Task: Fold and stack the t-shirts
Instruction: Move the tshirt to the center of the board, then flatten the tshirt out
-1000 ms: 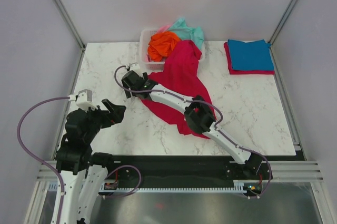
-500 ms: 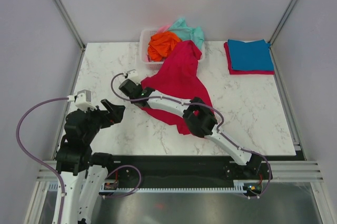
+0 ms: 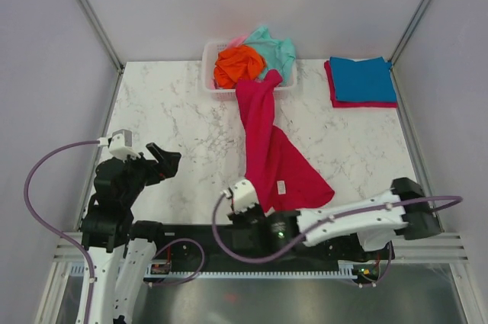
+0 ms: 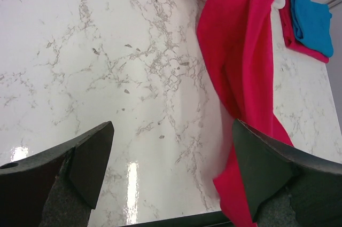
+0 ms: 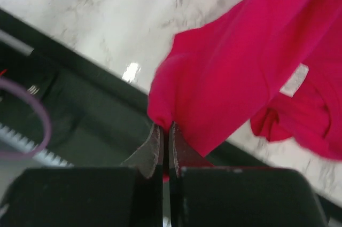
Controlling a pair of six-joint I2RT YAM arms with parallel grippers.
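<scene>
A crimson t-shirt (image 3: 267, 141) lies stretched from the basket to the table's near edge. My right gripper (image 3: 259, 205) is shut on its near corner there. In the right wrist view the fingers (image 5: 166, 128) pinch a fold of the crimson cloth (image 5: 240, 67) above the black front rail. My left gripper (image 3: 165, 160) hovers open over bare marble at the left, and in its wrist view the jaws (image 4: 172, 125) stand wide with nothing between them. The crimson t-shirt (image 4: 240, 51) lies just right of them. A blue folded t-shirt (image 3: 362, 78) rests on a red one (image 3: 335, 100) at the back right.
A white slatted basket (image 3: 210, 61) at the back centre holds an orange t-shirt (image 3: 235, 65), a mint-teal one (image 3: 274, 46) and a pink sliver (image 3: 238, 39). The crimson shirt's far end drapes against the basket's front. The black rail (image 3: 229, 234) runs along the near edge.
My right gripper shut on the crimson t-shirt's edge and swung from mid-table back to the near edge, dragging the shirt into a long strip. The left arm stayed still.
</scene>
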